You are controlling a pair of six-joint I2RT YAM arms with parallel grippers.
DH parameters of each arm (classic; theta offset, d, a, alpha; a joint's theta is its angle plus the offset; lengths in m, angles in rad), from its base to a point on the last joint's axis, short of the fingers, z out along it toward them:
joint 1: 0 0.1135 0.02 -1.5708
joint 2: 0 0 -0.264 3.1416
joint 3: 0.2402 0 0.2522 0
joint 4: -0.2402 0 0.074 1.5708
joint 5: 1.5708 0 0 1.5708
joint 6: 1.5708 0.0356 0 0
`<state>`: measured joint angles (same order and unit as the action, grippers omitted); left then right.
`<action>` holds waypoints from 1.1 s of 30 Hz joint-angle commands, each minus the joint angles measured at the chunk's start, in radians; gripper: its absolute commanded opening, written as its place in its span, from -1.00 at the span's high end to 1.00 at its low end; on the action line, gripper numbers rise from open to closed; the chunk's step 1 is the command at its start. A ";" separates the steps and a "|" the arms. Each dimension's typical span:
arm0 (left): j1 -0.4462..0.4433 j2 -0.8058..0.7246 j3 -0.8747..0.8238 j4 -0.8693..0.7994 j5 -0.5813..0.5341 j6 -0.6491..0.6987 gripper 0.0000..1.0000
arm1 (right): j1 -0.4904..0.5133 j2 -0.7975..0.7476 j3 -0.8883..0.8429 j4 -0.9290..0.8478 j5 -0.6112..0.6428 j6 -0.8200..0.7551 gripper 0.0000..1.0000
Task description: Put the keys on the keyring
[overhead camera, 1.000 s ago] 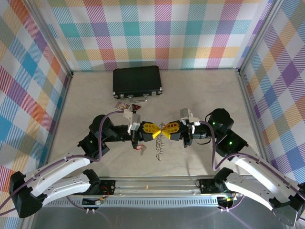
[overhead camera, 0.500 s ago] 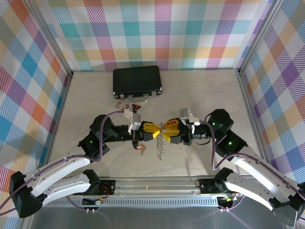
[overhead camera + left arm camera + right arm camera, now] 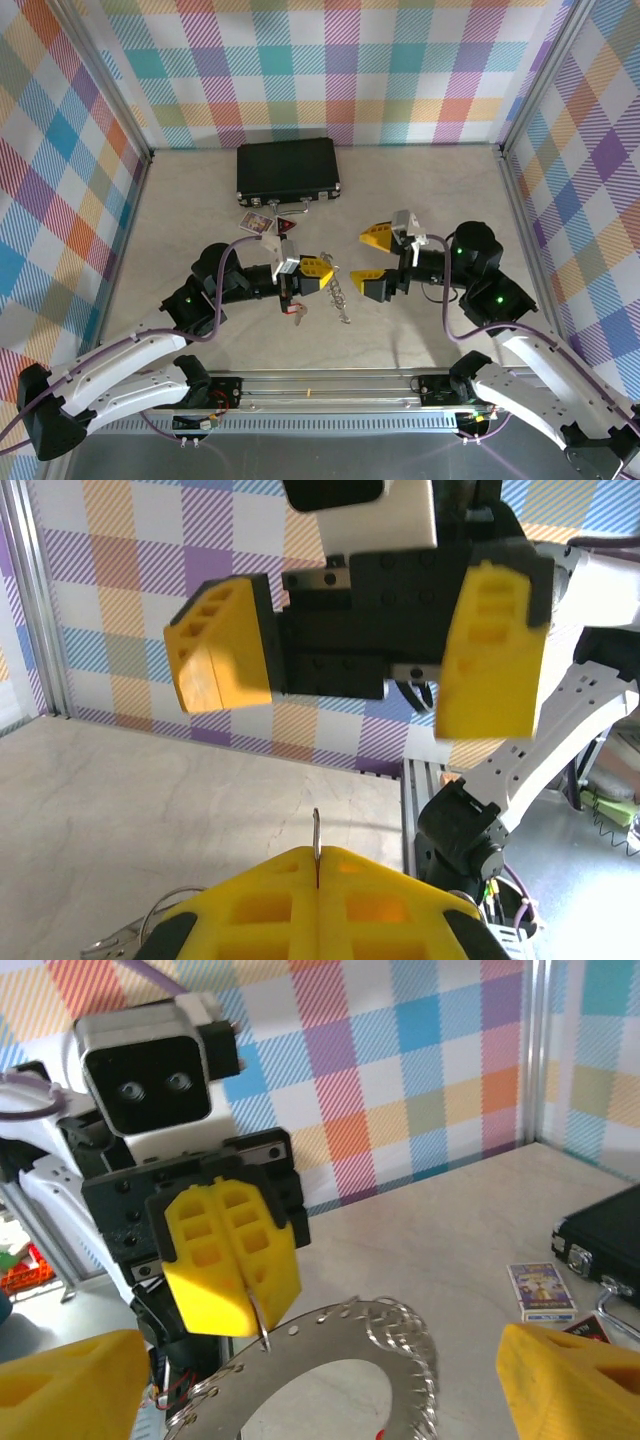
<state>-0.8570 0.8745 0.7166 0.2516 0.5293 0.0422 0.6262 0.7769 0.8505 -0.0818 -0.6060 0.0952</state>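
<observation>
My left gripper [image 3: 318, 273] is shut on the keyring [image 3: 341, 296], which hangs from its yellow tips above the table. In the right wrist view the keyring [image 3: 400, 1332] is a flat grey ring with holes and small wire loops, pinched by the left gripper [image 3: 258, 1312]. In the left wrist view a thin metal edge [image 3: 316, 836] sticks up between my shut fingertips [image 3: 290, 865]. My right gripper [image 3: 371, 260] stands open just right of the keyring, holding nothing. The keys [image 3: 297, 312], tiny silver with a red tag, show just under the left gripper.
A black case [image 3: 288, 168] lies at the back of the table. Small cards [image 3: 257, 222] and a red triangular card [image 3: 286, 227] lie in front of it. Checked walls close in both sides, and a metal rail [image 3: 330, 385] runs along the near edge.
The right gripper has opened, let go of the keyring and drawn back to the right. The keyring now hangs from the left gripper alone, swung slightly right.
</observation>
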 commanded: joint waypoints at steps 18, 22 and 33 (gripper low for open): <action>-0.010 -0.164 -0.075 -0.017 0.007 0.009 1.00 | -0.087 0.357 0.147 -0.152 0.084 0.151 -0.98; -0.010 -0.175 -0.079 -0.012 0.006 -0.004 1.00 | -0.085 0.486 0.173 -0.193 0.081 0.204 -1.00; -0.010 -0.254 -0.131 -0.019 -0.052 -0.039 1.00 | 0.031 0.863 0.284 -0.282 0.100 0.224 -0.77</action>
<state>-0.8570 0.6453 0.5957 0.2001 0.4950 0.0231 0.6380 1.5932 1.0912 -0.3302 -0.4892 0.3088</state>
